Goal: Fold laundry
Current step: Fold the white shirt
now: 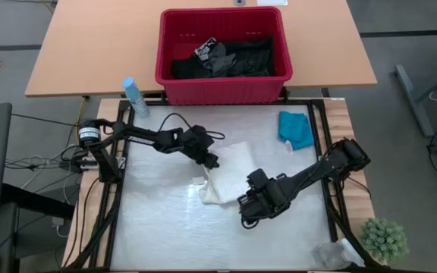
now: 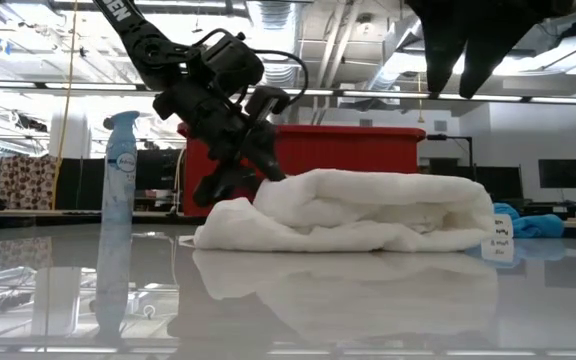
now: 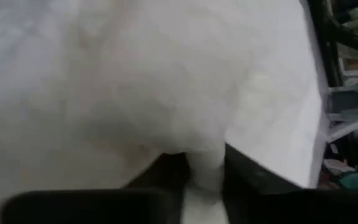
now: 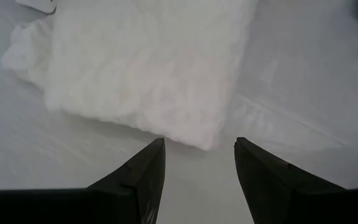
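The white lacy-textured garment (image 1: 230, 173) lies bunched and partly folded in the middle of the table (image 1: 158, 227). It shows as a low mound in the low view (image 2: 358, 210). My left gripper (image 1: 212, 161) is at its left edge, shut on the cloth. My right gripper (image 1: 250, 214) hangs open above the table just off the garment's near corner (image 4: 197, 134), touching nothing. A small teal garment (image 1: 296, 129) rests flat at the far right. Black garments (image 1: 230, 57) fill the red basket. My left gripper pinches a bunch of the white garment's left edge (image 3: 205, 163) between its two fingers (image 3: 253, 177). It comes slanting down from the table's far left (image 2: 268, 165). Whether one layer or several, I cannot tell. The garment lies on the table.
The red slotted basket (image 1: 222, 87) stands on the wooden table beyond the far edge. A blue spray bottle (image 1: 135, 96) stands at the far left corner. A small plant (image 1: 384, 239) and a clear bag (image 1: 332, 254) sit at the near right. The table's near left is bare.
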Available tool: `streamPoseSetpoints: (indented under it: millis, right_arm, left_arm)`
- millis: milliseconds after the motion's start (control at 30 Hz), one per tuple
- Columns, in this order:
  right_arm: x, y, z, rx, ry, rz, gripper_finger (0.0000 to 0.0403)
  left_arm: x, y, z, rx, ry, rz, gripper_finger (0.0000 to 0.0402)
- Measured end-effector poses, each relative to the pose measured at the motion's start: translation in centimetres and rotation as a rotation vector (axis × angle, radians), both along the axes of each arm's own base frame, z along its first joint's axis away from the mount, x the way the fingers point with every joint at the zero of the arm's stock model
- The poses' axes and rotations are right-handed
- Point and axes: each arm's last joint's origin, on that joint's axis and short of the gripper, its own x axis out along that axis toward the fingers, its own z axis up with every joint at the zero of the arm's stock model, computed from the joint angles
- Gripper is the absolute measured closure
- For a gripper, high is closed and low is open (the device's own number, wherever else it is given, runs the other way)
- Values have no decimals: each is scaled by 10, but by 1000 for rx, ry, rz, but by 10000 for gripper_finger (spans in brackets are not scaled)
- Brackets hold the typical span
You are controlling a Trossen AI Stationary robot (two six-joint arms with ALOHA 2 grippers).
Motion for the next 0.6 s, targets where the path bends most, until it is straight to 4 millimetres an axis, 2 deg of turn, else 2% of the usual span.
streamPoseSetpoints:
  millis: [33, 100, 233, 400, 600]
  right_arm:
    - [0, 0, 0, 0, -3, -6, 188]
    - [0, 0, 0, -6, -8, -10, 188]
    - [0, -1, 0, -11, -8, -12, 188]
    - [0, -2, 0, -11, -8, -14, 188]
    - [1, -2, 0, -11, -16, -14, 188]
  left_arm:
    - [1, 0, 1, -12, -16, -14, 368]
    - [3, -1, 4, -60, -48, -26, 388]
    - [6, -1, 14, -145, -85, -38, 396]
    - [6, -4, 42, -207, -159, -93, 399]
    - [-15, -10, 70, -207, -129, -141, 400]
